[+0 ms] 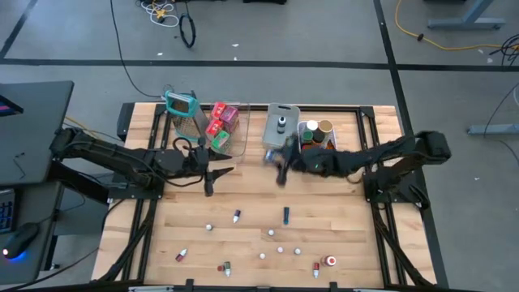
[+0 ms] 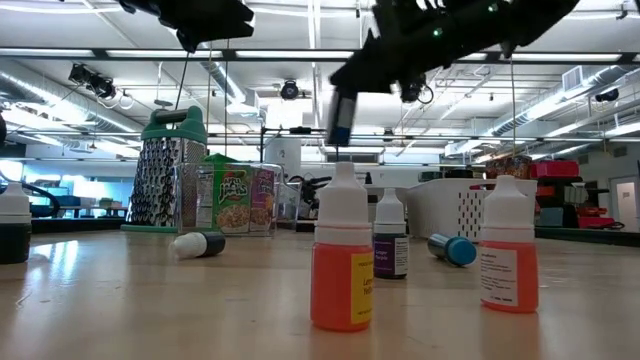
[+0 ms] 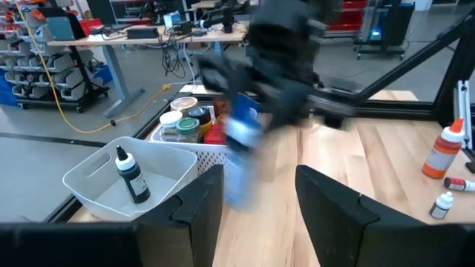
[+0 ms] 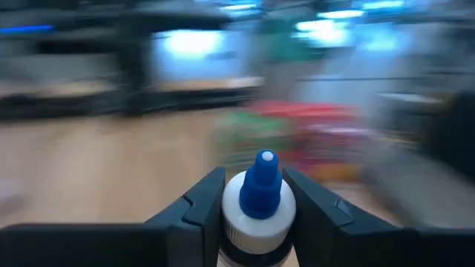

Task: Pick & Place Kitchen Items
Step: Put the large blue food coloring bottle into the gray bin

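The right gripper (image 4: 252,211) is squeezing a little blue-capped bottle (image 4: 258,200) between its two fingers. In the low view the bottle (image 2: 341,118) hangs in the air, high above the table (image 1: 340,227). So the picking-up part looks done, and the carrying part is on now.

From above, the right arm reaches in from 3 o'clock toward the middle of the table. Its gripper (image 1: 281,162) is at about 12 o'clock from the table's middle, just in front of the grey bin (image 1: 272,138) and near the white bin (image 1: 306,130) with the jars.

The next move is probably to bring the bottle over one of these bins and let go. One dark-capped bottle (image 3: 131,175) already stands in the grey bin, so that may be the spot.

The left arm comes in from 9 o'clock and waits. Its gripper (image 3: 256,204) has its fingers apart and holds nothing.

Many small bottles (image 1: 237,216) are still on the table near 6 o'clock.
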Motion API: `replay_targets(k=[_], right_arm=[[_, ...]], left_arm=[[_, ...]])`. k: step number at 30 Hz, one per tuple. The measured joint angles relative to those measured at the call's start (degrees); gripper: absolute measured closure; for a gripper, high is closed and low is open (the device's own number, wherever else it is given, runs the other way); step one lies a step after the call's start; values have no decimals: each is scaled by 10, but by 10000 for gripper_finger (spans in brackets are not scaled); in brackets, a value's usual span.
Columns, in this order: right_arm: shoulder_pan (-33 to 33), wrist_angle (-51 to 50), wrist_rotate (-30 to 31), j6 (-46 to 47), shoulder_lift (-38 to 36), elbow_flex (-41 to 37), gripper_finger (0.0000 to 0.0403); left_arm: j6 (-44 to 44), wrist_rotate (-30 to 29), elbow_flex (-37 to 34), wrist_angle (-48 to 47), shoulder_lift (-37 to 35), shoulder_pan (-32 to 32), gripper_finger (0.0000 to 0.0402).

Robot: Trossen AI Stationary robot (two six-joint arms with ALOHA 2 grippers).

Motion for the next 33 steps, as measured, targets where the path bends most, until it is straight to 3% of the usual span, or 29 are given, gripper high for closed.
replay_targets(k=[3,6,14,21,33], right_arm=[[-42,-24,122,-26,-39,0,278],[-97,-42,152,-39,-57,0,277],[-259,-62,35,17,-26,0,277],[-329,-36,-50,23,37,0,276],[-365,-29,-48,29,103,0,263]], left_arm=[[0,0,0,3,0,0,223],[0,0,0,3,0,0,223],[7,0,0,4,0,0,223],[18,0,0,4,0,0,223],[15,0,0,4,0,0,223]])
